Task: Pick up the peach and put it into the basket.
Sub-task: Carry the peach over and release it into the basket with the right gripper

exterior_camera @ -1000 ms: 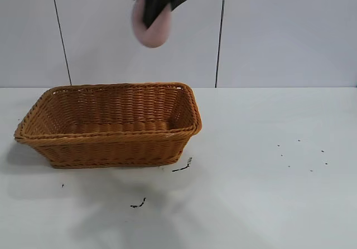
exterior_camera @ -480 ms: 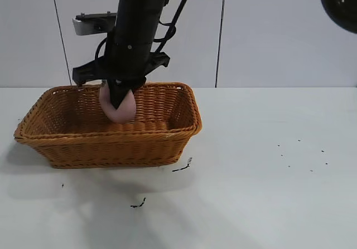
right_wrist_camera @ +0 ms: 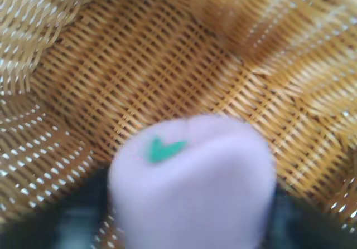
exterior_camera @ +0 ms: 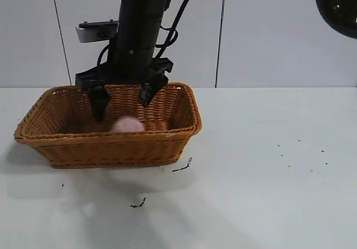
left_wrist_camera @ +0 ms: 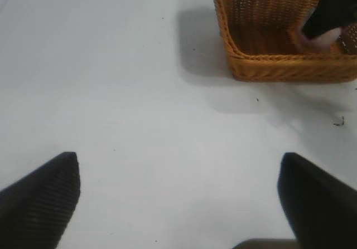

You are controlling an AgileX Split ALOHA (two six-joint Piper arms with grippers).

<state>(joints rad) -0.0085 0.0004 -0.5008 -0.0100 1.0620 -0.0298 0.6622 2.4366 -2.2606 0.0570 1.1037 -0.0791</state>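
The orange-brown wicker basket (exterior_camera: 111, 143) stands on the white table at the left. My right gripper (exterior_camera: 122, 99) hangs inside its opening, open, its two black fingers (exterior_camera: 99, 101) spread wide. The pale pink peach (exterior_camera: 127, 125) is loose just below and between the fingertips, low in the basket and blurred. In the right wrist view the peach (right_wrist_camera: 192, 188), with a small green leaf mark, fills the foreground over the woven floor of the basket (right_wrist_camera: 167, 65), a dark finger on each side apart from it. My left gripper (left_wrist_camera: 178, 199) hovers open over bare table, away from the basket (left_wrist_camera: 279, 65).
White table (exterior_camera: 268, 193) stretches to the right and front of the basket, with a few small dark specks and scraps (exterior_camera: 182, 167) near the basket's front corner. A grey panelled wall stands behind.
The right gripper has come down from high above into the basket, then opened. The peach has left the fingers and sits lower in the basket.
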